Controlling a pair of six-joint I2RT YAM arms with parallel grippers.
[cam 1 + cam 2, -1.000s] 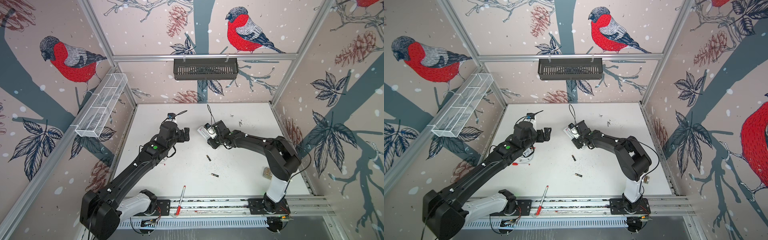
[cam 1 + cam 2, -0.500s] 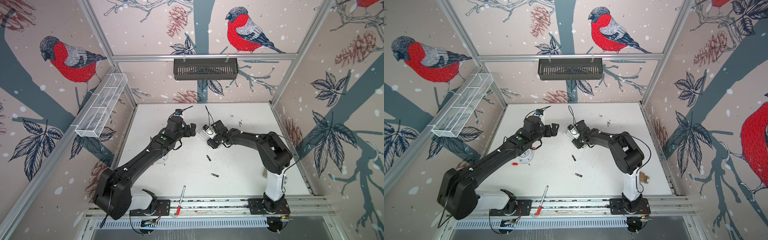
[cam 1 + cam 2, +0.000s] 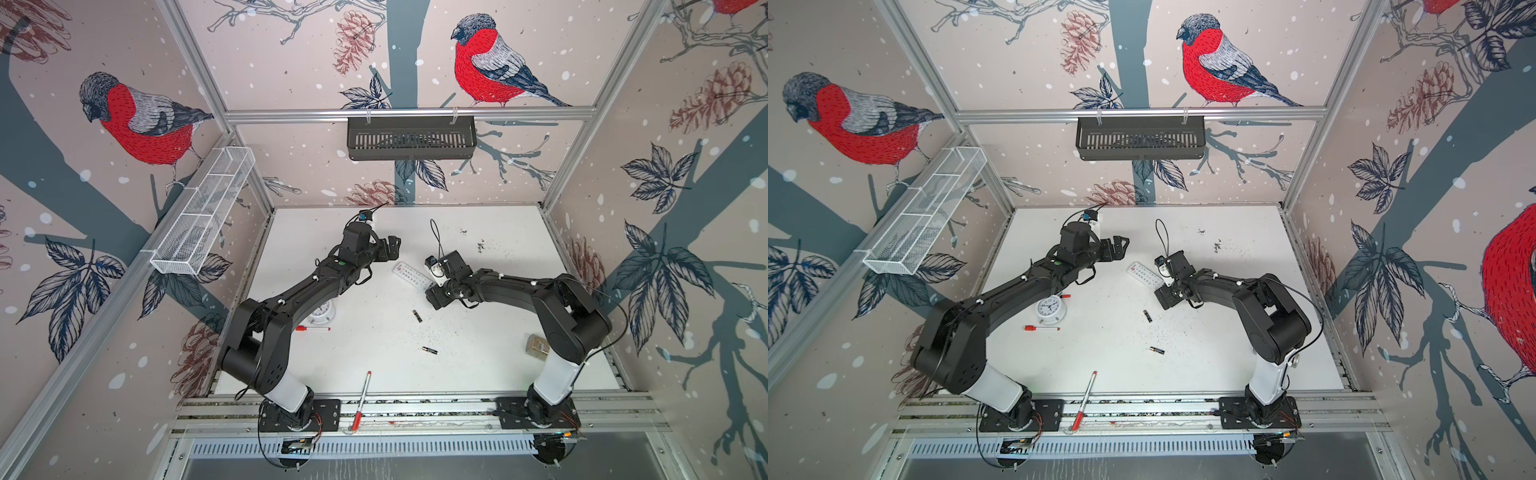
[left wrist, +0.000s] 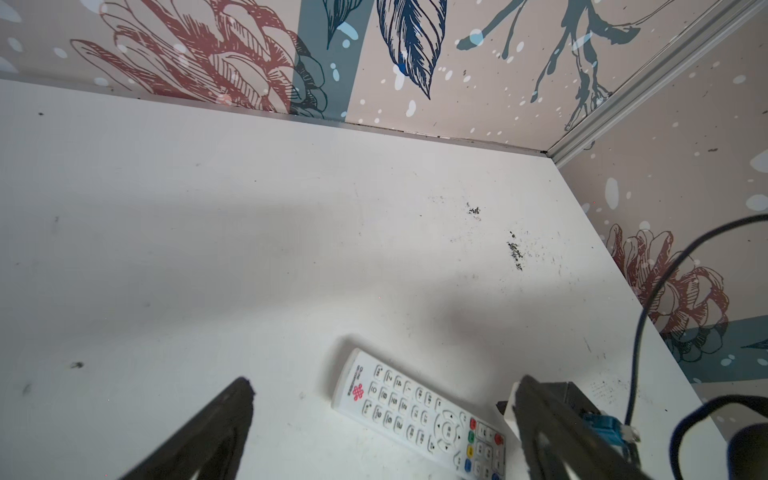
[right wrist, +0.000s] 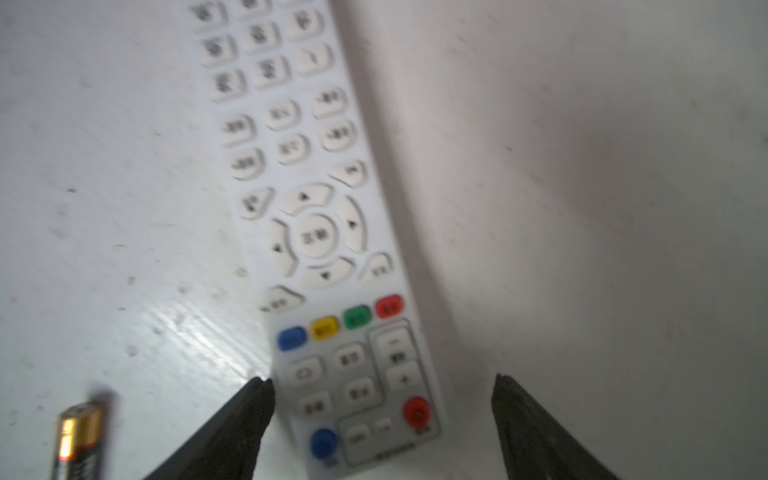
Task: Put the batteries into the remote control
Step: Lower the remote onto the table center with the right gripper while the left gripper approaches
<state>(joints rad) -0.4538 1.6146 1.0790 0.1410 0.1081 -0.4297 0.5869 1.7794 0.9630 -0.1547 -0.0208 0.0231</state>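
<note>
The white remote control (image 3: 411, 276) (image 3: 1144, 276) lies flat and buttons-up on the table between both arms. My right gripper (image 3: 440, 283) (image 5: 382, 384) is open over its coloured-button end (image 5: 324, 232), with one finger on each side and nothing gripped. My left gripper (image 3: 392, 245) (image 4: 384, 384) hangs open just behind the remote's (image 4: 419, 415) other end and does not touch it. Two black batteries with gold ends lie loose nearer the front: one (image 3: 417, 316) (image 3: 1147, 316) (image 5: 79, 440) close to the right gripper, the other (image 3: 429, 350) (image 3: 1157, 350) farther forward.
A round white alarm clock (image 3: 1050, 308) and a red-capped marker (image 3: 1041, 328) lie by the left arm. A red-and-white pen (image 3: 361, 401) rests across the front rail. A small tan box (image 3: 537, 345) sits beside the right arm. Baskets hang on the back wall (image 3: 411, 137) and the left wall (image 3: 203, 216).
My right gripper has opened and let go of the remote, which now lies flat. My left arm has stretched toward the back and right, up to the remote.
</note>
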